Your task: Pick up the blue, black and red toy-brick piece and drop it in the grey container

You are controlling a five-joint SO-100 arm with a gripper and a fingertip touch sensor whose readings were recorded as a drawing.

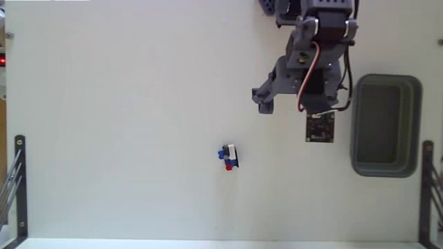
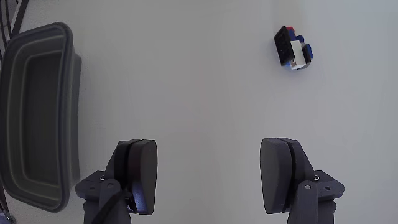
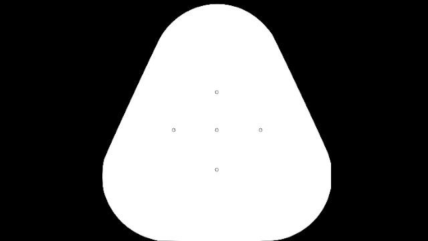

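The toy-brick piece (image 1: 229,156), a tiny cluster of blue, red, white and black, lies on the white table near the middle of the fixed view. In the wrist view the piece (image 2: 293,50) is at the upper right, well ahead of my fingers. My gripper (image 1: 289,105) hangs above the table to the upper right of the piece and just left of the grey container (image 1: 356,124). In the wrist view the gripper (image 2: 211,177) is open and holds nothing. The container (image 2: 69,112) fills the left edge there and looks empty.
A small dark circuit board with a red wire (image 1: 320,128) rides on the arm beside the container. Black metal brackets stand at the table's left edge (image 1: 19,180) and right edge (image 1: 428,187). White tabletop surrounds the piece.
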